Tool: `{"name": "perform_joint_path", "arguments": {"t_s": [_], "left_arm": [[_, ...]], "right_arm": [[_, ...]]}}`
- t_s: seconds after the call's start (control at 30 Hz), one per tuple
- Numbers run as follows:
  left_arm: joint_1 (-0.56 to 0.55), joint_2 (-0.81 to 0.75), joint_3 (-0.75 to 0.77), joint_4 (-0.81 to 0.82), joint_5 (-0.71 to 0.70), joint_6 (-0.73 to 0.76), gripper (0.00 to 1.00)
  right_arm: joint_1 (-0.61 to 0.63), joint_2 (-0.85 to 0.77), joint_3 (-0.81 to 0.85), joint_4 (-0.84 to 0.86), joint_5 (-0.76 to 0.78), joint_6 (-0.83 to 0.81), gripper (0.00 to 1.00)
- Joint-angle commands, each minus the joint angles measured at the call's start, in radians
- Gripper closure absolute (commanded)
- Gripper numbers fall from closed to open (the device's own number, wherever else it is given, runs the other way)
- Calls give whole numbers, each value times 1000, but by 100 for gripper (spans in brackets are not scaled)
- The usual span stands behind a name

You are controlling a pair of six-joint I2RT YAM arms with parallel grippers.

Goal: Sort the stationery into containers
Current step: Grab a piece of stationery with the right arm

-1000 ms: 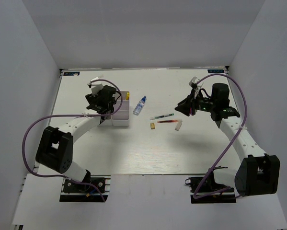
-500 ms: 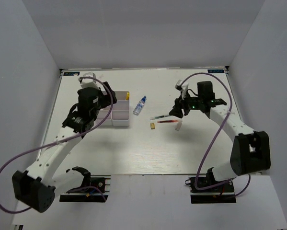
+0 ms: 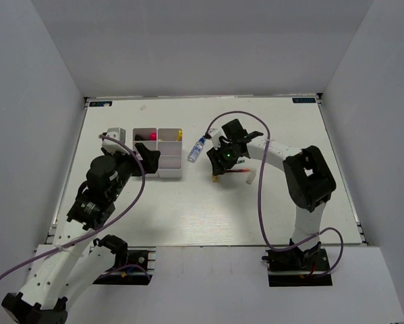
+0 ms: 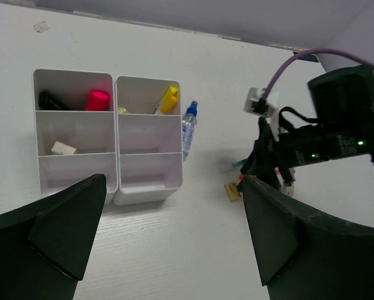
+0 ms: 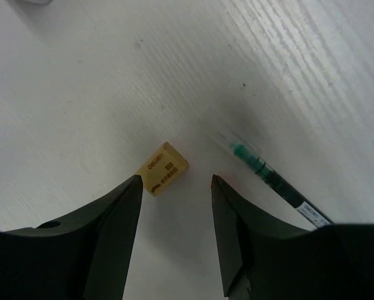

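The containers (image 4: 108, 181) are a white box of two columns with three cells each, also seen from above (image 3: 169, 170). Its far cells hold a pink-capped item (image 4: 98, 100) and a yellow-ended marker (image 4: 168, 99); a small white block (image 4: 63, 148) lies in a middle cell. A small yellow eraser (image 5: 163, 167) lies on the table just beyond my right gripper (image 5: 176, 179), which is open and holds nothing. A green pen (image 5: 274, 184) lies to its right. My left gripper (image 4: 173, 181) is wide open and holds nothing, on the near side of the box.
A small blue-capped bottle (image 3: 197, 148) lies right of the box. A red pen (image 3: 239, 171) and a white stick (image 3: 250, 177) lie under the right arm. White walls enclose the table on three sides.
My left arm has drawn back from over the box toward the near side and opened wide. My right arm has swung left to hover over the yellow eraser.
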Motion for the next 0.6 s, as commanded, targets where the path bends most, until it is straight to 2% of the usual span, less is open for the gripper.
{"name": "perform_joint_path", "arguments": {"t_s": [0.0,0.2,0.57], "left_arm": [[-2,-30,0,10,47,8,0],[-2,-39,0,10,56,8,0],[-2,-69,-10,10,56,8,0]], "right_arm": [[34,22,52,-19,122,82,48],[89,48,42,-19,207,129,48],[142,94,39,-29,204,174,43]]}}
